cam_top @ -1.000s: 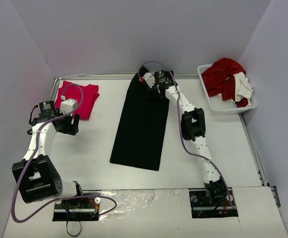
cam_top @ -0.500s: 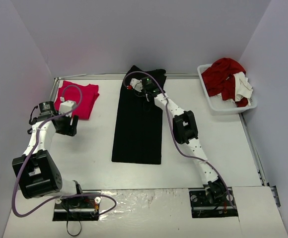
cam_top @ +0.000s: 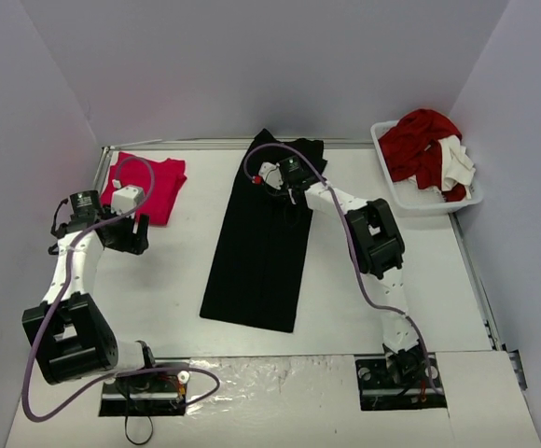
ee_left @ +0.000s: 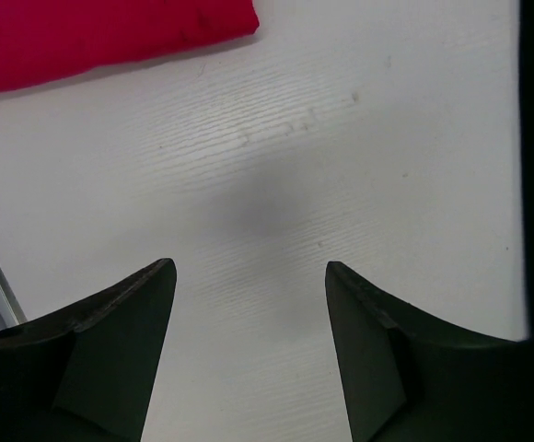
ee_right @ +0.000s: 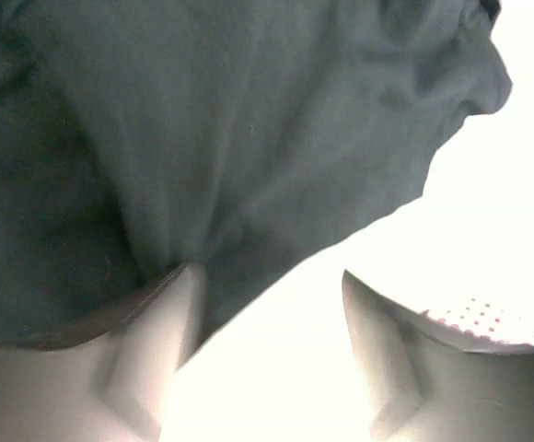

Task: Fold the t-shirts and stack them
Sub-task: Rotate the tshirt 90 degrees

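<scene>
Both stand parted: right end effector (ee_right: 267, 287) outstretched onto black t-shirt (cam_top: 256, 252), left end effector (ee_left: 249, 276) hovering over table (ee_left: 359, 138).

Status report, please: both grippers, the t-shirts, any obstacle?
Left gripper open, over table. Right gripper open, at far end of black t-shirt. Pink t-shirt folded, far left. Nothing in the way.

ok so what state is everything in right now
large black cloth t-shirt: folded into a long strip, flat
bright pink-red cloth t-shirt: folded, far left
white plastic basket: heaped with red and white clothes
left gripper: jaws open, empty
right gripper: jaws open over black shirt's far end
</scene>
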You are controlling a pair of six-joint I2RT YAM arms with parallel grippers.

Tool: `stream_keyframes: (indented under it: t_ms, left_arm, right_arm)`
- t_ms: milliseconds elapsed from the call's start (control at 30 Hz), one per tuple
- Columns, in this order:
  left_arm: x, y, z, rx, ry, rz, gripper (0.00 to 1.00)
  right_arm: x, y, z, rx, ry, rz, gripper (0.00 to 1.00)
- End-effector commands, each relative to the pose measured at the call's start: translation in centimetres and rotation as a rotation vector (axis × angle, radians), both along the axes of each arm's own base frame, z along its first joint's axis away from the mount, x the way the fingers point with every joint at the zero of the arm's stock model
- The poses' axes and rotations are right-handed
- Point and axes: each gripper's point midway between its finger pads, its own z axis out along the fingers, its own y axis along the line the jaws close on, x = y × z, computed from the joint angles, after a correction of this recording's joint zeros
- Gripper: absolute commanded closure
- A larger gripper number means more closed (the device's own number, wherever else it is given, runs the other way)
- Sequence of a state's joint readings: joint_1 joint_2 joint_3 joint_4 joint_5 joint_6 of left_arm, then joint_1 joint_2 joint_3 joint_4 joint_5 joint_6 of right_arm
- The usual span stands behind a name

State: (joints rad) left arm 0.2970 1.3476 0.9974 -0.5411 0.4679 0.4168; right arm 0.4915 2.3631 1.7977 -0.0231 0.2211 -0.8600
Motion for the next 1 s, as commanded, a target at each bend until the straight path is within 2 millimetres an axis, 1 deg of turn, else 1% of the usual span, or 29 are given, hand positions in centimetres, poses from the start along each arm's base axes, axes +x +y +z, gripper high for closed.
stream_keyframes:
  t_ms: [0, 33, 67, 100, 133, 167, 200, 233, 267, 300, 333, 367, 400, 433, 467, 500, 533, 567, 600, 633, 667, 700, 733, 767, 833, 867, 900, 933, 967]
  left_arm:
    - [0.4, -1.7, 3.7, -0.045, -0.123, -0.054, 0.35]
    - [0.3, -2.1, 4.1, -0.053, -0.138, -0.061, 0.35]
    - [0.4, -2.3, 4.5, -0.059, -0.150, -0.068, 0.32]
    - [0.3, -2.7, 5.3, -0.059, -0.172, -0.079, 0.32]
    - [0.3, -3.1, 5.5, -0.059, -0.180, -0.091, 0.31]
    - [0.3, -3.4, 5.9, -0.058, -0.188, -0.096, 0.30]
    - [0.2, -3.5, 6.4, -0.053, -0.200, -0.098, 0.27]
    - [0.2, -4.0, 6.6, -0.051, -0.207, -0.113, 0.25]
    - [0.1, -4.4, 6.7, -0.050, -0.210, -0.125, 0.23]
    - [-0.1, -4.8, 6.9, -0.050, -0.214, -0.140, 0.22]
    - [-0.2, -5.4, 6.9, -0.054, -0.214, -0.160, 0.21]
    - [-0.4, -6.8, 6.9, -0.064, -0.214, -0.214, 0.21]
    - [-0.6, -7.4, 6.6, -0.067, -0.202, -0.237, 0.21]
    - [-0.6, -8.1, 6.5, -0.060, -0.201, -0.276, 0.21]
    - [-0.7, -9.6, 6.3, -0.056, -0.192, -0.327, 0.22]
    - [-0.7, -10.3, 5.6, -0.058, -0.167, -0.354, 0.25]
    - [-0.6, -11.0, 5.3, -0.054, -0.154, -0.383, 0.26]
    - [-0.8, -13.2, 5.5, -0.060, -0.151, -0.455, 0.30]
    - [-0.8, -14.1, 4.6, -0.070, -0.112, -0.488, 0.40]
    - [-0.7, -15.0, 4.4, -0.070, -0.101, -0.522, 0.50]
    - [-0.4, -16.7, 4.4, -0.065, -0.087, -0.575, 0.58]
    - [0.0, -17.6, 4.6, -0.058, -0.090, -0.600, 0.66]
    - [0.6, -18.3, 4.9, -0.051, -0.100, -0.624, 0.78]
    - [1.6, -19.0, 5.4, -0.044, -0.130, -0.641, 0.84]
    - [4.3, -20.4, 6.8, -0.030, -0.188, -0.643, 0.89]
    - [5.6, -20.8, 7.5, -0.029, -0.218, -0.630, 0.97]
    - [8.2, -21.4, 8.7, -0.033, -0.278, -0.615, 0.98]
    - [9.4, -21.8, 9.1, -0.056, -0.288, -0.577, 0.98]
    - [11.3, -22.4, 8.6, -0.073, -0.303, -0.562, 0.98]
  right_arm:
    - [-3.7, -1.9, 5.4, 0.088, 0.006, -0.087, 0.33]
    - [-4.9, -1.7, 6.0, 0.150, 0.026, -0.107, 0.19]
    - [-5.9, -1.6, 9.1, 0.213, 0.001, -0.107, 0.00]
    - [-7.6, -1.7, 8.8, 0.243, 0.041, -0.105, 0.00]
    - [-9.2, -1.7, 11.4, 0.297, 0.045, -0.094, 0.00]
    - [-10.6, -0.8, 12.0, 0.382, 0.084, -0.079, 0.00]
    - [-12.5, -0.6, 11.4, 0.417, 0.145, -0.055, 0.00]
    - [-14.4, -0.8, 13.2, 0.456, 0.159, -0.022, 0.00]
    - [-15.7, -0.4, 13.6, 0.487, 0.188, 0.016, 0.00]
    - [-16.7, -0.8, 13.6, 0.492, 0.207, 0.027, 0.00]
    - [-18.1, -2.2, 13.1, 0.485, 0.235, 0.015, 0.00]
    - [-18.6, -2.9, 12.9, 0.477, 0.246, 0.009, 0.00]
    - [-19.2, -3.7, 12.4, 0.472, 0.267, -0.006, 0.01]
    - [-20.5, -5.3, 11.5, 0.464, 0.322, -0.038, 0.05]
    - [-21.4, -5.5, 10.9, 0.481, 0.372, -0.033, 0.20]
    - [-22.7, -6.4, 10.1, 0.477, 0.433, -0.056, 0.33]
    - [-23.9, -7.0, 9.0, 0.474, 0.483, -0.070, 0.51]
    - [-24.4, -8.0, 8.4, 0.479, 0.511, -0.102, 0.91]
    - [-25.5, -8.4, 7.6, 0.489, 0.557, -0.118, 1.00]
    - [-27.0, -9.1, 6.0, 0.482, 0.615, -0.135, 1.00]
    - [-27.7, -9.6, 5.4, 0.487, 0.640, -0.151, 1.00]
    - [-28.4, -9.8, 4.8, 0.494, 0.663, -0.158, 1.00]
    - [-29.0, -9.5, 4.6, 0.520, 0.687, -0.138, 1.00]
    - [-29.7, -9.5, 4.0, 0.530, 0.715, -0.131, 1.00]
    - [-29.5, -9.9, 4.1, 0.572, 0.723, -0.143, 1.00]
    - [-29.3, -10.2, 4.2, 0.590, 0.727, -0.151, 1.00]
    - [-28.8, -11.2, 4.6, 0.620, 0.722, -0.179, 1.00]
    - [-28.8, -11.3, 4.5, 0.645, 0.742, -0.168, 1.00]
    - [-28.6, -11.7, 4.4, 0.653, 0.746, -0.183, 1.00]
